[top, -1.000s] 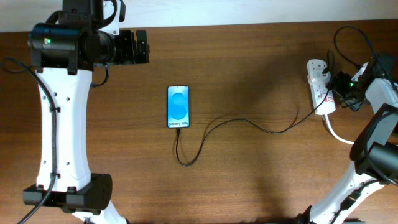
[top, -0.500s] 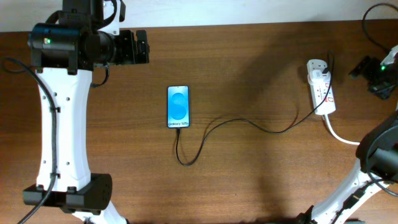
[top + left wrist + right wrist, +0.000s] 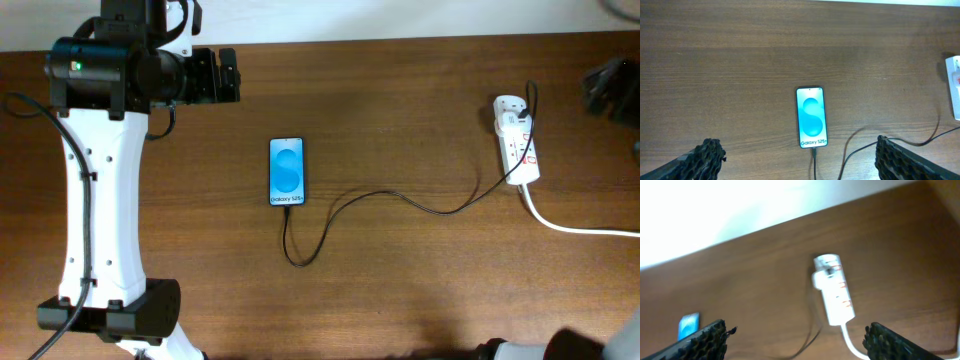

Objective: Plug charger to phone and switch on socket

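– Right pincer [image 3: 799, 332] draws back off the power strip [image 3: 518, 140], jaws wide, holding nothing
– And the cable [image 3: 400, 197]?
– Runs into the phone [image 3: 286, 171] on the table [image 3: 400, 90], so I'd judge the strip switched on, job about done

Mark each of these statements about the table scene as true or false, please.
1. The cable meets the bottom edge of the phone. True.
2. The phone lies face down. False: its blue screen faces up.
3. The right end effector touches the socket. False: it is apart from the socket, off to its right at the edge of the overhead view.
4. The left end effector is open and holds nothing. True.
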You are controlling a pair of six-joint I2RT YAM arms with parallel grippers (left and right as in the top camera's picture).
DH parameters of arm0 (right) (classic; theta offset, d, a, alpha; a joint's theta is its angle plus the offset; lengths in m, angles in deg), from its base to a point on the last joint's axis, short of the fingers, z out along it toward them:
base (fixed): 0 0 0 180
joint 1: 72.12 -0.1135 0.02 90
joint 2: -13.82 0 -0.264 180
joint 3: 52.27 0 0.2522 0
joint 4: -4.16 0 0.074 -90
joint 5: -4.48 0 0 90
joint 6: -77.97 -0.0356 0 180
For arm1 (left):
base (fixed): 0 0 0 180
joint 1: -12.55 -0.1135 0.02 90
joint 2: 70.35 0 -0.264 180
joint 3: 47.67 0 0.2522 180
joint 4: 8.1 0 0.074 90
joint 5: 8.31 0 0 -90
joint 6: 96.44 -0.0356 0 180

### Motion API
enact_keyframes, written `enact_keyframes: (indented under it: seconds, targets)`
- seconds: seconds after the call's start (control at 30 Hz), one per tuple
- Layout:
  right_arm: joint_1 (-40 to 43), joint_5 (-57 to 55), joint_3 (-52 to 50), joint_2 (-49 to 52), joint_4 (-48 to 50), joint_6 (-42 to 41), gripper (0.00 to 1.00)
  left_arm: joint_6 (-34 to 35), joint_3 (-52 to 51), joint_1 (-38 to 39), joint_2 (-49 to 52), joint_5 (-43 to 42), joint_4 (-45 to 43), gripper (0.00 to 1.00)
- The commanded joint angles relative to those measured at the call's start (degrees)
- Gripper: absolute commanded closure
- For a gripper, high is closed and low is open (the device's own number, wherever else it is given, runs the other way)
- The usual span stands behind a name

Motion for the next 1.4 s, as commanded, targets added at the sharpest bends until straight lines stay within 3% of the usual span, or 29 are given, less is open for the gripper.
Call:
enact_keyframes:
  seconds: [0.0,0.13,0.3,0.73,0.9,1.1,1.37]
  targets:
    - [-7.48,1.27,0.46,-6.21,-5.97,9.31,0.09,-0.52,0.68,-0.13,-0.61,0.42,0.07,0.0]
    - [-15.32,1.25,0.46,-11.82,-12.59,9.14,0.02,-0.52,0.66,-0.13,-0.61,0.42,0.07,0.0]
    - [-16.37,1.05,0.46,-13.84,-19.08,7.23,0.02,-0.52,0.68,-0.13,-0.61,0.42,0.07,0.0]
    - [-16.39,-1.38,-0.2,-13.29,-16.09,7.69,0.02,-0.55,0.68,-0.13,-0.61,0.42,0.04,0.0]
    - [-20.52,-3.98,-12.59,-20.41,3.91,7.69,0.02,-0.52,0.68,-0.13,-0.61,0.42,0.07,0.0]
    - [-26.38,-7.67,-50.88,-40.33,38.8,7.67,0.02,-0.52,0.66,-0.13,-0.59,0.42,0.07,0.0]
    - [-30.38,-8.02,-93.29,-64.81,75.52,7.65,0.02,-0.55,0.66,-0.13,-0.61,0.42,0.07,0.0]
